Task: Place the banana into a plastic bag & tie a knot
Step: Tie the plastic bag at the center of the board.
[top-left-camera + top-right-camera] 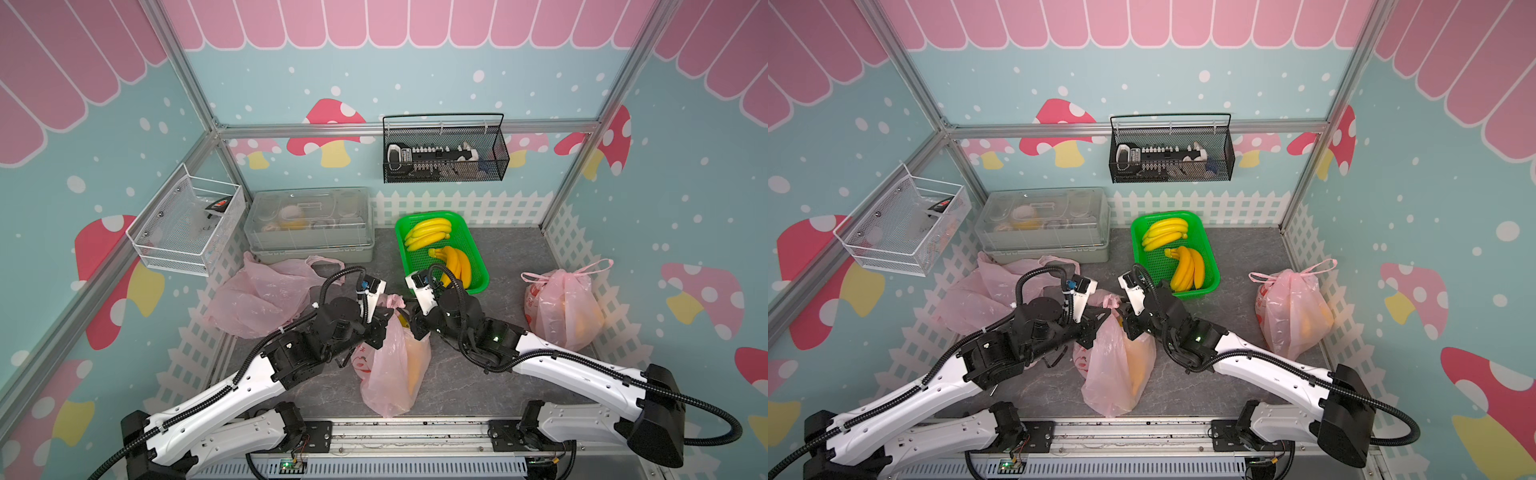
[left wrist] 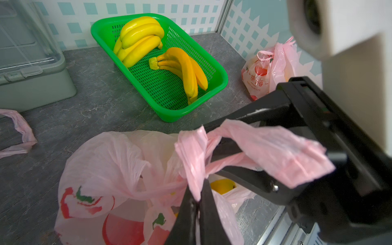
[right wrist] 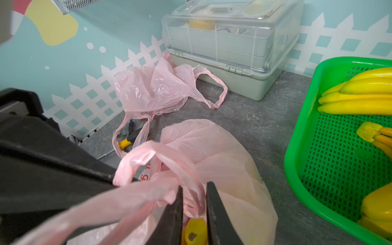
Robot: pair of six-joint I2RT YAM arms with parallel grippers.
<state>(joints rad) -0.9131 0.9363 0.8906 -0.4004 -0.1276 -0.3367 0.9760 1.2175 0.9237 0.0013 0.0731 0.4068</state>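
— Pink plastic bag sits mid-tabletop between the two arms, and the banana is already inside it; yellow shows at the mouth.
— So the loading is done. And the knot?
— Not tied, I judge. The handles are crossed and draped loose, with no tight knot visible.
— Who holds what?
— The left gripper has its fingers pressed together on one handle strip. The right gripper has its fingers narrowly apart with a handle strand between them. Whether they already pinch it, I cannot tell.
— What is left?
— Pulling the handles through and cinching them, by my reckoning.
— Counts?
— Three pink bags at least: this one, a knotted bag with something yellow-orange inside, well off on the right arm's side, and a crumpled empty heap on the left arm's side, which may be more than one bag. There are three banana bunches: one in this bag and two, a far bunch and a near bunch, in the green basket near the right gripper. Both grippers are at the bag's mouth.
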